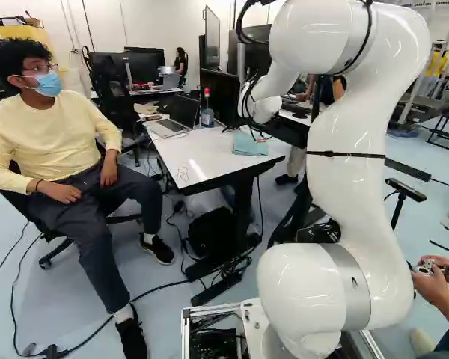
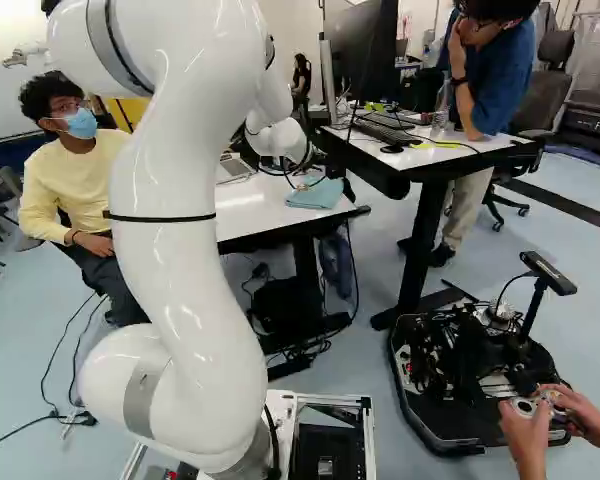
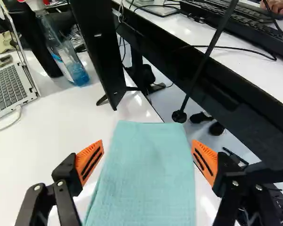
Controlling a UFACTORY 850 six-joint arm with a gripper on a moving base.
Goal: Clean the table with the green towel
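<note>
Gripper over green towel, fingers wide apart; towel's on white counter nr edge, w/ laptop & bottle also there.

from behind the arm, both base views face the table the wrist view overlooks closely.
</note>
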